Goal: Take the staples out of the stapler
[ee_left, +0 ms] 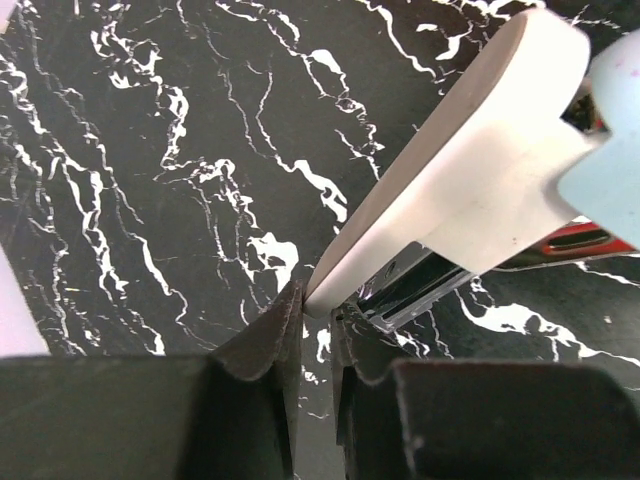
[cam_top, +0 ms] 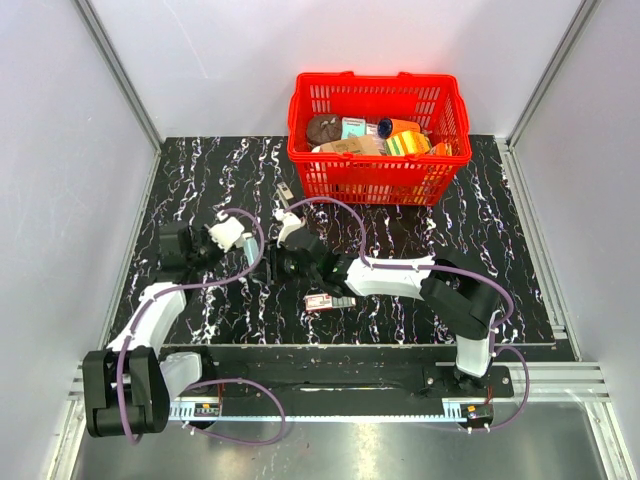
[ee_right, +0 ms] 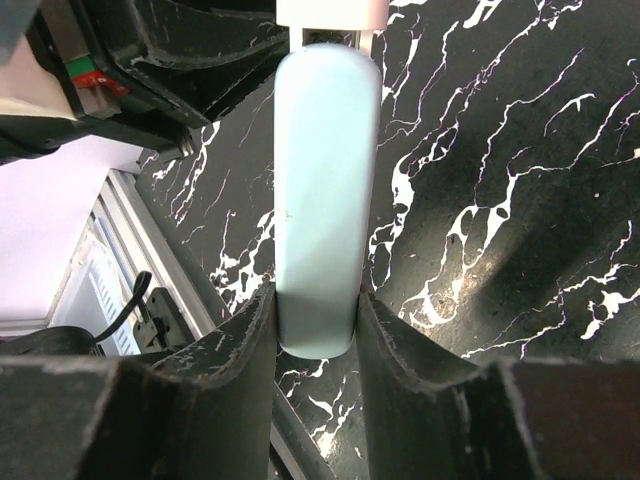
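Observation:
A small slim dark grey and silvery object (cam_top: 285, 192) lies on the table just in front of the red basket, and neither gripper touches it. My right gripper (ee_right: 315, 300) is shut on a pale blue pill-shaped stapler base and holds it by its near end. A white arm (ee_left: 450, 170) with a silvery metal channel (ee_left: 415, 290) under it sticks out of that base. My left gripper (ee_left: 318, 300) is pinched on the white arm's tip. Both grippers meet at mid-table, the left (cam_top: 252, 256) beside the right (cam_top: 287, 265).
The red basket (cam_top: 375, 180) with several packets stands at the back. A small flat red-and-white box (cam_top: 320, 302) lies on the black marble table just near of the right gripper. The left gripper's black body (ee_right: 150, 60) fills the right wrist view's top left.

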You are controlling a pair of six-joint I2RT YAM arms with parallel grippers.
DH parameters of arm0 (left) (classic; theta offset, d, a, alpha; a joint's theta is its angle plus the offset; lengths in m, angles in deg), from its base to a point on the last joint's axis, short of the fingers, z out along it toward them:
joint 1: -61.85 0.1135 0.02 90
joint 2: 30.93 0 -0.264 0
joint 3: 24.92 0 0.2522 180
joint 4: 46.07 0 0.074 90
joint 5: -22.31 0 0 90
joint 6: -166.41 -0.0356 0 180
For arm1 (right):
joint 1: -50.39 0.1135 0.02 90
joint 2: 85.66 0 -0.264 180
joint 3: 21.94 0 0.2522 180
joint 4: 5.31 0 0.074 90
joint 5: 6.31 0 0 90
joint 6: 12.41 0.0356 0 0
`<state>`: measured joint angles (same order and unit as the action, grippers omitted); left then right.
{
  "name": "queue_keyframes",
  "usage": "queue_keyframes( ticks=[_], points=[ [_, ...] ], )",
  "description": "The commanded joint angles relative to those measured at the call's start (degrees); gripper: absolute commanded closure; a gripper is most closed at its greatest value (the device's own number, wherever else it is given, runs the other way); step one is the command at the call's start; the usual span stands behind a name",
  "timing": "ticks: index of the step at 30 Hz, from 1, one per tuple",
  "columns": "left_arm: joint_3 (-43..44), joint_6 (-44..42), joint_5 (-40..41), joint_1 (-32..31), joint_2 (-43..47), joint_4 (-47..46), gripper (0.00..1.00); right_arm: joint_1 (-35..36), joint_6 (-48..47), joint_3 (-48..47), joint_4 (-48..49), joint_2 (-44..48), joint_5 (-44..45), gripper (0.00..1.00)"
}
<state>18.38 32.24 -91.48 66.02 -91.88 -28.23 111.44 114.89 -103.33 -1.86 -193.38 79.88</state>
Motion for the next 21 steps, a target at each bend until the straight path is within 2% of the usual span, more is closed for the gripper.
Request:
queue_keyframes(
  ticks=[1, 4, 8, 11, 13, 17, 21],
  points=[
    [-1.93, -2.15, 6.82, -0.21, 1.62, -15.75, 1.00, 1.52, -2.58, -2.06, -0.33, 1.02, -7.17, 1.00],
    [-4.05, -3.21, 8.23, -0.82, 2.85, -19.36, 1.00, 1.52, -3.29, -1.89, -1.48, 1.37, -7.17, 1.00],
    [-4.32, -2.69, 8.76, -1.96, 3.64, -19.19, 1.00, 1.52, -2.94, -1.53, -1.22, 1.29, -7.35, 1.00],
    [-2.04, -0.32, 7.27, -2.67, 3.73, -13.94, 0.99, 1.52, -2.15, -2.15, -0.69, 0.94, -7.35, 1.00],
    [0.33, 2.14, 4.65, -3.02, 4.26, -8.06, 0.95, 1.52, -1.18, -2.67, -0.51, 0.85, -7.00, 1.00],
    [4.37, 5.05, -5.54, -3.63, 5.93, 9.66, 0.79, 1.00, 1.19, -4.26, -0.69, 1.37, -4.11, 1.00],
    [6.76, 3.39, -16.62, -3.72, 6.89, 22.97, 0.50, -0.41, 3.74, -5.40, -1.04, 1.81, -1.73, 1.00]
  ],
)
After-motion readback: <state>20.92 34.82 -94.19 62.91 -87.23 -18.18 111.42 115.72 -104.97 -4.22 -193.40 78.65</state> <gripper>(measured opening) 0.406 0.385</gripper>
